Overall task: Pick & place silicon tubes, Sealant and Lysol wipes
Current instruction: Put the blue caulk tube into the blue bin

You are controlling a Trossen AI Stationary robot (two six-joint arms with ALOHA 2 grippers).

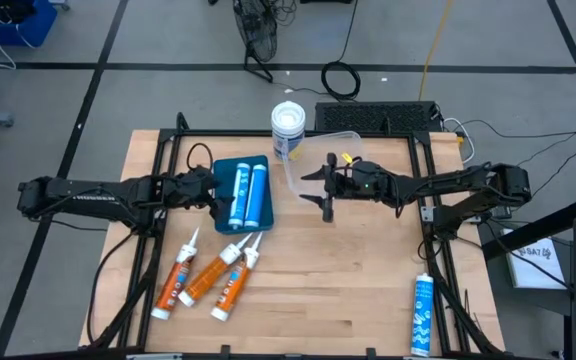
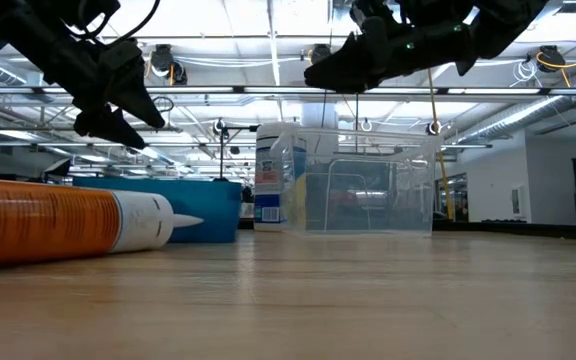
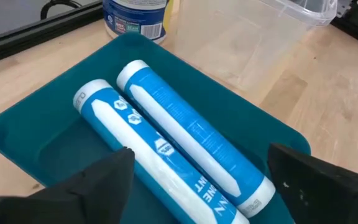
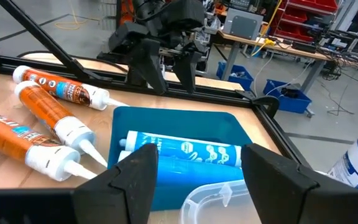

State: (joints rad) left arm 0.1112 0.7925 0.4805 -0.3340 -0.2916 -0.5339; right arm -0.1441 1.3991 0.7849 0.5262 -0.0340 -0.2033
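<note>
Two blue-and-white tubes point(image 1: 246, 194) lie side by side in a teal tray point(image 1: 218, 172) at the table's middle left. My left gripper point(image 1: 211, 203) hovers open at the tray's left side, its fingers point(image 3: 98, 180) spread above the tubes' point(image 3: 166, 124) near ends without touching them. My right gripper point(image 1: 325, 190) hangs open and empty in the air over the table's middle, by the clear tub point(image 1: 313, 158). The Lysol wipes point(image 1: 288, 126) stand upright at the far edge behind the tray. Three orange tubes point(image 1: 211, 277) lie on the wood nearer the front.
A further blue tube point(image 1: 423, 316) lies at the front right corner. The clear tub point(image 2: 363, 180) stands beside the wipes canister point(image 2: 268, 176). Black frame rails point(image 1: 438, 250) run along the table's sides. Bare wood stretches across the front middle.
</note>
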